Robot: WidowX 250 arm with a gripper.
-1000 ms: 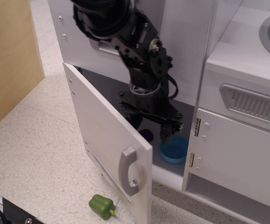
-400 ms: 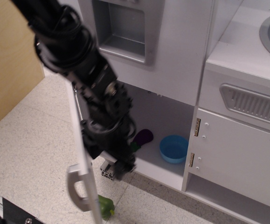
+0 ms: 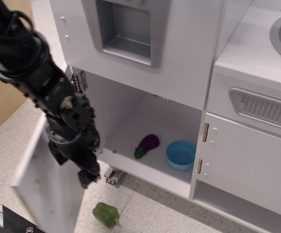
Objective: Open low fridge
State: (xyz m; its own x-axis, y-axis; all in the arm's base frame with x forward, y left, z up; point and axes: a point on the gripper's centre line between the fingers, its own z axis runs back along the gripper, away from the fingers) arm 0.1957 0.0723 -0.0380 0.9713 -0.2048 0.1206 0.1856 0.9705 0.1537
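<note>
At lower left the low fridge (image 3: 45, 191) door stands swung wide, blurred, with the gripper (image 3: 88, 178) against it; its jaw state cannot be told. Inside lie an eggplant (image 3: 147, 144) and a blue bowl (image 3: 181, 155)

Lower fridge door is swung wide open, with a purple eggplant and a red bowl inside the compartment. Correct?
Not quite. The bowl is blue, not red, as observation.image shows. The rest holds: the lower fridge door is swung wide open, and the purple eggplant lies inside beside the bowl.
</note>
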